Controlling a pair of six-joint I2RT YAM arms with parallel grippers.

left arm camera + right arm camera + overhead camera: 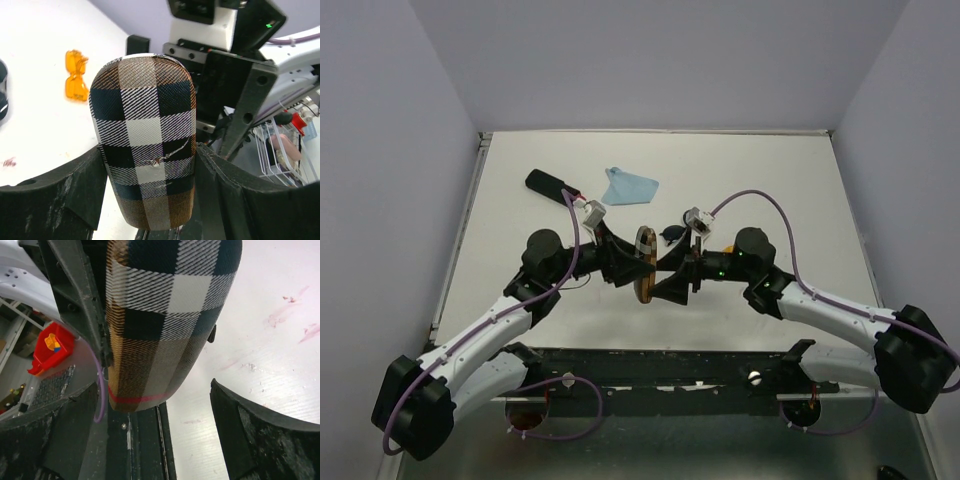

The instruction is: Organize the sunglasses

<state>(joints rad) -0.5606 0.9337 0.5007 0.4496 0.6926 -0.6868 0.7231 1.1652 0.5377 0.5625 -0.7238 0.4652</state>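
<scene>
Seen from above, we find the held case [644,265] over the middle of the desk [770,180], between 2 hands. The left hand [626,262] is at its 9 o'clock, fingers on both sides of it, and the right hand [668,278] at its 4 o'clock. From that case, the cloth [628,186] lies at 12 o'clock and the far case [548,185] at 10 o'clock. The near sunglasses [672,234] lie at 1 o'clock, the outer sunglasses [728,248] at 3 o'clock.

A white table [760,170] stands boxed in by plain pale-lavender walls [660,60] on three sides, evenly lit; faint pink smudges [287,315] mark its surface, and a red bin [50,347] sits beyond its edge.
</scene>
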